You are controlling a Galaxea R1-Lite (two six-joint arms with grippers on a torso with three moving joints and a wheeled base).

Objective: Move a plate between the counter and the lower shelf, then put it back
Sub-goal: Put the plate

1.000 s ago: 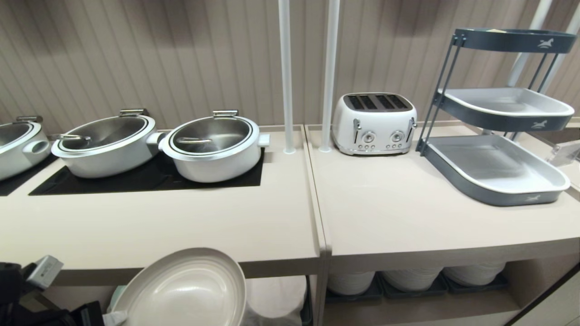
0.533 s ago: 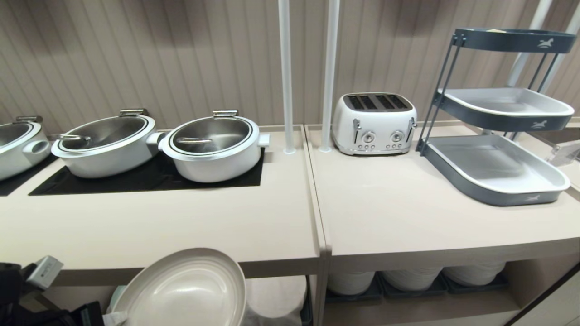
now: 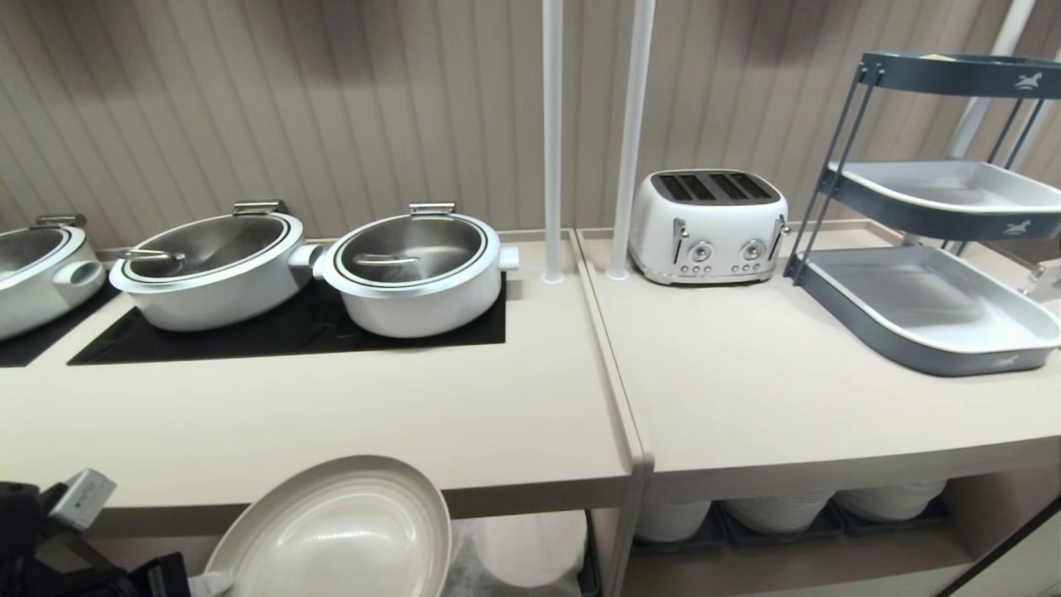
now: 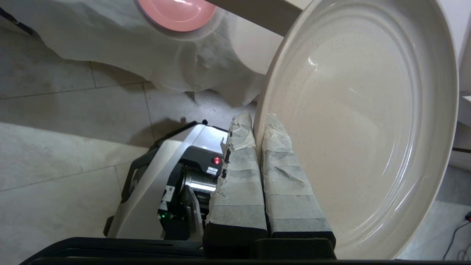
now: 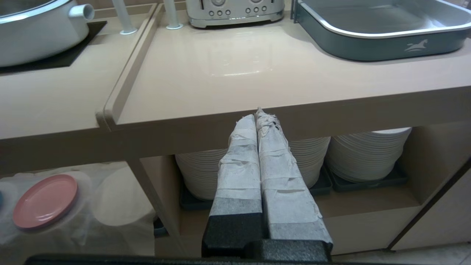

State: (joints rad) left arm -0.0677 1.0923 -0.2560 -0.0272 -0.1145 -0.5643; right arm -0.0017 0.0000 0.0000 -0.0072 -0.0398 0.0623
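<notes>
Below the counter (image 3: 331,431) edge, the left gripper (image 4: 257,121) pinches the plate (image 4: 368,121) by its rim — plate tilted, off the lower shelf (image 4: 206,62); right gripper (image 5: 257,116) pressed together, empty.

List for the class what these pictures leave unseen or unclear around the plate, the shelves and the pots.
- Head view: the left gripper's hold on the plate is cut off by the bottom edge.
- Left wrist view: the white cloth veils the lower shelf; a pink plate lies on top of the cloth.
- Right wrist view: the right gripper hides part of the white plate stacks.
- Head view: lids cover the pots.
</notes>
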